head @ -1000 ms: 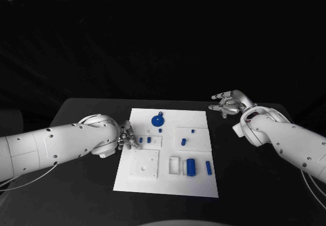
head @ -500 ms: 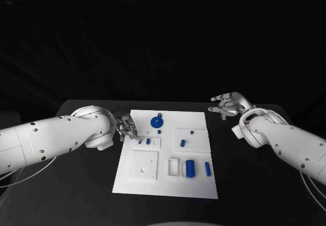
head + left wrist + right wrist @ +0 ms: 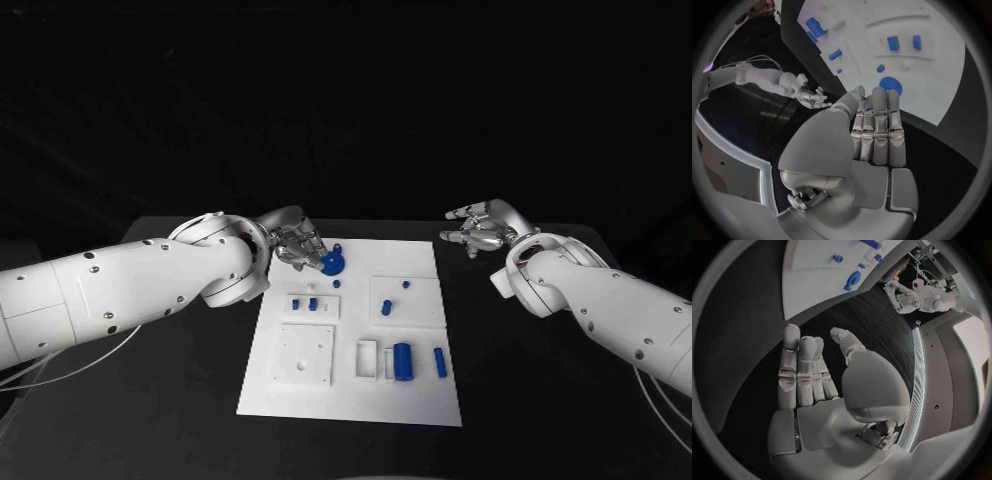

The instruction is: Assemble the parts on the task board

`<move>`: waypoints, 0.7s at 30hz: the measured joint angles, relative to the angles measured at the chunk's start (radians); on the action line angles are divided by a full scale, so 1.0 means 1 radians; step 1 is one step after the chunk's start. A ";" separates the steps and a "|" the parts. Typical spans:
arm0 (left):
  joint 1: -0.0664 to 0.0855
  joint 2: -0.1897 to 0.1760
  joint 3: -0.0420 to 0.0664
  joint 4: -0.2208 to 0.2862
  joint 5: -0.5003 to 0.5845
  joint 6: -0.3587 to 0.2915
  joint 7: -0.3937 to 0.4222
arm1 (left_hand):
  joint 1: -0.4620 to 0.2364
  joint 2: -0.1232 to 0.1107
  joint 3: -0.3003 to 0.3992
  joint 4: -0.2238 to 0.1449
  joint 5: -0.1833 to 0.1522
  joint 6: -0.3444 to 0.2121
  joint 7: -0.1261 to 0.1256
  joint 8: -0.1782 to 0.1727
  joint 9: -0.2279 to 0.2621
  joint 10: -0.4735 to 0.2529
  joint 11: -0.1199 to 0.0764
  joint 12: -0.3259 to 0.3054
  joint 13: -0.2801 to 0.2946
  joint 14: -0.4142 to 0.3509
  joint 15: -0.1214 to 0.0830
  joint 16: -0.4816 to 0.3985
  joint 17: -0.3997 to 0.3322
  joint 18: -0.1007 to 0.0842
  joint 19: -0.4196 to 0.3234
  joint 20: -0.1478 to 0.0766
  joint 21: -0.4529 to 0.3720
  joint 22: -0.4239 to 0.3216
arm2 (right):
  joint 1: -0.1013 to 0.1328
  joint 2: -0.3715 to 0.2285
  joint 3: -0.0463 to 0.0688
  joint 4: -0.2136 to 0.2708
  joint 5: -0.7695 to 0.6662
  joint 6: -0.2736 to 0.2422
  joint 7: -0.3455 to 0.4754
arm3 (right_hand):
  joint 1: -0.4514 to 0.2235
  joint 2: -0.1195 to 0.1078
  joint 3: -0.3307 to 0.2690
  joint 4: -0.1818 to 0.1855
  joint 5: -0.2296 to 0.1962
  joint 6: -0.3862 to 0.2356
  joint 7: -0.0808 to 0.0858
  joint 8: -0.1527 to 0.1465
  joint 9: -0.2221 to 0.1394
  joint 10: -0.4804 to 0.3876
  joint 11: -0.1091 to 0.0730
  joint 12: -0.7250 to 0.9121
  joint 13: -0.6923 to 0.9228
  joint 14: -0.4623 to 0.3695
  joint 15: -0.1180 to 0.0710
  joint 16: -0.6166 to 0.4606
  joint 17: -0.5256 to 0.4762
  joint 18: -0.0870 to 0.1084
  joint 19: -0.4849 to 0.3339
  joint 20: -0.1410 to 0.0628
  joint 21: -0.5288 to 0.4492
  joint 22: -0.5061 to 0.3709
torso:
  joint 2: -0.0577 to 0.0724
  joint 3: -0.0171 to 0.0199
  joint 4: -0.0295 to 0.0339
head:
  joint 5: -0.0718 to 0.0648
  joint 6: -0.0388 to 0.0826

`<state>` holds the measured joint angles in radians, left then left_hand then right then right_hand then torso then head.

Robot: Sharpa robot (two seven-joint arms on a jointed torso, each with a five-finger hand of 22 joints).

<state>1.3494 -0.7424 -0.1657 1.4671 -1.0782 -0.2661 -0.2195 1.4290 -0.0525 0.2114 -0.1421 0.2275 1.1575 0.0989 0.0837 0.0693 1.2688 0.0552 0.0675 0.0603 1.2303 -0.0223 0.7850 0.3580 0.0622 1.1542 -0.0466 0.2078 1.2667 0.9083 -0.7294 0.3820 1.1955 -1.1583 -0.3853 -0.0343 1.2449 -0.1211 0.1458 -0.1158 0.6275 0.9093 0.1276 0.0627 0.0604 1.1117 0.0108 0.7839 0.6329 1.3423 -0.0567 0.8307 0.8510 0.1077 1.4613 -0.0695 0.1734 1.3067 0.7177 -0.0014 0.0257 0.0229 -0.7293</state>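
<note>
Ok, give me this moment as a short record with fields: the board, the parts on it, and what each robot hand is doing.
board: white task board lying flat in the middle of the black table
round part: blue disc-shaped part near the board's far edge
other parts: small blue pieces spread over the board
left robot hand: at the board's far left corner, fingers right by the blue disc-shaped part; a grip cannot be confirmed
right robot hand: over the bare table beyond the board's far right corner, fingers apart, holding nothing
</note>
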 measured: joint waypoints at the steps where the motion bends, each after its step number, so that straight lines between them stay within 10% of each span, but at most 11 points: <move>1: 0.000 0.009 -0.003 -0.008 -0.013 -0.008 0.015 | 0.000 0.000 0.003 -0.003 0.000 0.004 -0.001 -0.008 0.000 0.000 0.000 0.000 0.000 0.003 0.001 -0.002 0.000 0.000 0.000 0.000 0.000 0.006 | 0.000 0.001 0.000 0.000 0.000 0.000 0.000 | 0.000 0.000 0.003 -0.002 0.000 0.002 0.001 0.000 0.001 0.000 0.000 -0.016 -0.018 -0.001 -0.001 -0.009 -0.009 0.000 0.000 0.000 -0.008 -0.005 | 0.000 0.0002 0.0000 | 0.000 0.001; 9: -0.004 0.093 -0.050 -0.099 -0.154 -0.055 0.109 | 0.000 0.000 0.012 -0.012 -0.057 0.006 -0.003 -0.015 0.000 -0.021 0.007 -0.005 -0.001 0.044 -0.003 0.009 0.007 0.016 0.027 0.002 0.009 0.034 | 0.000 0.006 0.000 0.000 0.007 0.000 0.007 | -0.023 0.005 0.045 -0.024 0.000 0.056 0.001 0.000 0.003 0.042 0.011 -0.256 -0.274 -0.016 0.007 -0.065 -0.099 0.000 0.000 0.000 -0.081 -0.093 | 0.001 0.0003 -0.0012 | 0.002 0.007; 13: -0.017 0.127 -0.061 -0.144 -0.229 -0.067 0.135 | -0.014 -0.014 0.009 -0.009 -0.155 0.000 -0.008 -0.015 0.000 -0.049 0.013 -0.005 -0.001 0.074 -0.003 0.037 0.020 0.016 0.059 0.004 0.009 0.033 | 0.000 0.009 0.000 0.000 0.011 -0.001 0.011 | -0.029 0.011 0.053 -0.032 0.000 0.064 0.004 0.000 0.003 0.081 0.023 -0.410 -0.428 -0.022 0.014 -0.058 -0.117 -0.003 0.004 0.004 -0.089 -0.112 | 0.002 0.0000 -0.0017 | 0.002 0.008; 21: -0.043 0.167 -0.069 -0.203 -0.353 -0.069 0.162 | -0.009 -0.047 -0.024 0.024 -0.170 -0.010 -0.006 -0.015 0.000 -0.091 0.017 -0.005 -0.001 0.087 -0.004 0.105 0.043 0.016 0.095 0.002 -0.004 0.021 | 0.000 0.012 0.000 0.002 0.017 -0.001 0.018 | -0.053 0.008 0.068 -0.038 0.000 0.070 0.007 0.000 0.003 0.116 0.044 -0.584 -0.567 -0.032 0.023 -0.046 -0.135 0.010 0.004 0.011 -0.089 -0.121 | 0.003 -0.0007 -0.0018 | -0.004 0.008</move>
<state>1.3065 -0.5758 -0.2343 1.2639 -1.4310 -0.3353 -0.0571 1.4201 -0.0993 0.1874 -0.1181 0.0571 1.1470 0.0926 0.0690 0.0689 1.1779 0.0723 0.0628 0.0594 1.3170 -0.0266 0.8900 0.4006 0.0779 1.2494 -0.0447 0.2035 1.2876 0.9082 -0.7175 0.3818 1.1978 -1.1416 -0.3860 -0.0161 1.1921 -0.1132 0.2133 -0.1534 0.6274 0.9796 0.1351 0.0627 0.0632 1.2280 0.0552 0.2003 0.0663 1.3107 -0.0334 0.7851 0.7163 0.1173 1.4649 -0.0584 0.0847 1.1859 0.7203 -0.0021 0.0239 0.0191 -0.7211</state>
